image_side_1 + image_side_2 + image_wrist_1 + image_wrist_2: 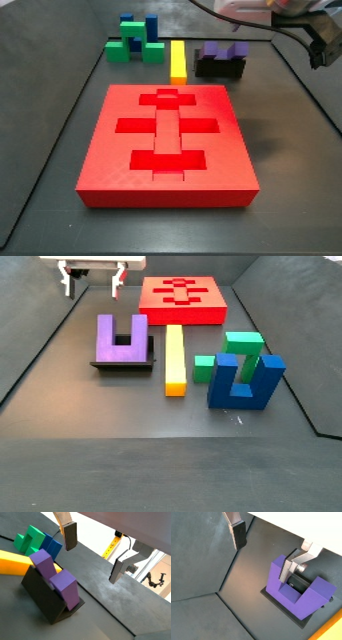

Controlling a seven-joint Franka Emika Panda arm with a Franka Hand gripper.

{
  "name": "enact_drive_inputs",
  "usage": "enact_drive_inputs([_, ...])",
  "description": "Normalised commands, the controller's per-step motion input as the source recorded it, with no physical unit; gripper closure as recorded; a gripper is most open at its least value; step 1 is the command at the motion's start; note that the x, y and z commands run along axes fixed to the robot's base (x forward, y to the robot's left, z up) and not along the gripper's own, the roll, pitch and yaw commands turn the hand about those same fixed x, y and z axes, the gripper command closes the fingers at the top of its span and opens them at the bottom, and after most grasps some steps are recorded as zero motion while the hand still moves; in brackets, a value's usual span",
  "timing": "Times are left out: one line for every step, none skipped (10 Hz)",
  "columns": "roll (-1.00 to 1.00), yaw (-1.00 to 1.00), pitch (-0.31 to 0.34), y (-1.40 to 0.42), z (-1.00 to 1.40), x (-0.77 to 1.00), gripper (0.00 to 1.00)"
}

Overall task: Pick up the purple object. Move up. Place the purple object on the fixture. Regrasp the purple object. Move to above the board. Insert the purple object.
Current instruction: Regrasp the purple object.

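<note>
In a wrist view the purple object [55, 576] sits on the fixture [48, 597], leaning with its prongs up, while the pincer [93, 554] hangs open and empty beside it, both fingers well away from the blue block [53, 546] and green block [30, 539]. A regrasp begun from here could clip those neighbours or the yellow bar [13, 562] if the approach drifts towards them.

In a wrist view the purple object [296, 588] fills the fixture [278, 601] recess, and the fingers are well clear of both prongs. Closing off-centre could pinch a single prong and tip the piece out.

In a side view the pincer [321, 50] hovers near the bench's far right edge, apart from the purple object [222, 52] on the fixture [222, 70], with the board [168, 140] nearer mid-bench.

In a side view the pincer [94, 278] is clear of the purple object [122, 340] towards the far left corner, beside the board [183, 298]; a skewed grasp would jam at insertion
</note>
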Motion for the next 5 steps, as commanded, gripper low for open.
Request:
enact_drive_inputs([0.00, 0.00, 0.031, 0.07, -0.41, -0.03, 0.00])
enact_drive_inputs([0.00, 0.00, 0.074, 0.08, -0.40, -0.07, 0.00])
enact_drive_inputs([0.09, 0.00, 0.023, 0.03, -0.39, -0.13, 0.00])
enact_drive_inputs([0.00, 0.00, 0.000, 0.01, -0.32, -0.17, 0.00])
enact_drive_inputs([0.01, 0.02, 0.000, 0.00, -0.29, 0.00, 0.00])
